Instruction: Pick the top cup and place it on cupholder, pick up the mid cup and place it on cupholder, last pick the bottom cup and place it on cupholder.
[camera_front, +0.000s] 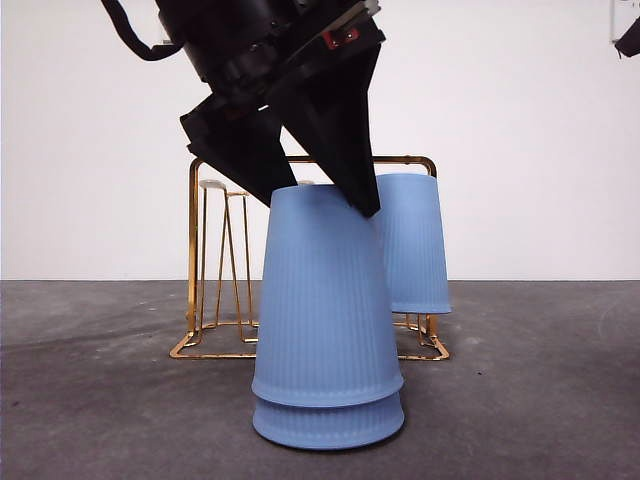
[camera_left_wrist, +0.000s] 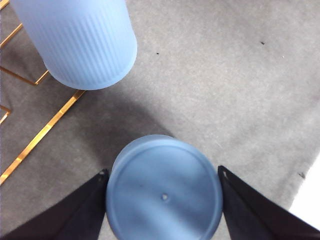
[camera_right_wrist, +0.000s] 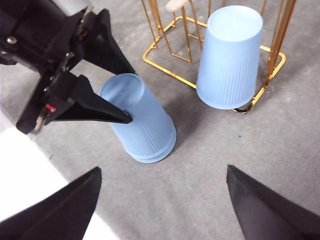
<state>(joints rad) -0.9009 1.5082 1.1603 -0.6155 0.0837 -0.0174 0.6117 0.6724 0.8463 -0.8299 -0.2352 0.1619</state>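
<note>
From the front, two ribbed pale-blue cups, the mid cup (camera_front: 325, 290) nested over the bottom cup (camera_front: 328, 422), stand upside down before the gold cupholder (camera_front: 197, 250), where the top cup (camera_front: 412, 243) hangs inverted on a peg. The left wrist view shows the left gripper (camera_left_wrist: 164, 186) with a jaw on each side of the mid cup's flat base. The right wrist view shows the right gripper (camera_right_wrist: 162, 192) spread wide, holding nothing, well above the table (camera_right_wrist: 280, 150).

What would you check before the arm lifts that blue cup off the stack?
1. Left gripper straddles the top of the stacked cup: ok.
2. Jaws clamped on it: cannot tell, they sit close beside it.
3. Bottom cup under it will stay down: cannot tell.
4. One cup already on the cupholder: ok.
5. A free white-tipped peg: ok.
6. Right gripper waits apart, open: ok.
</note>
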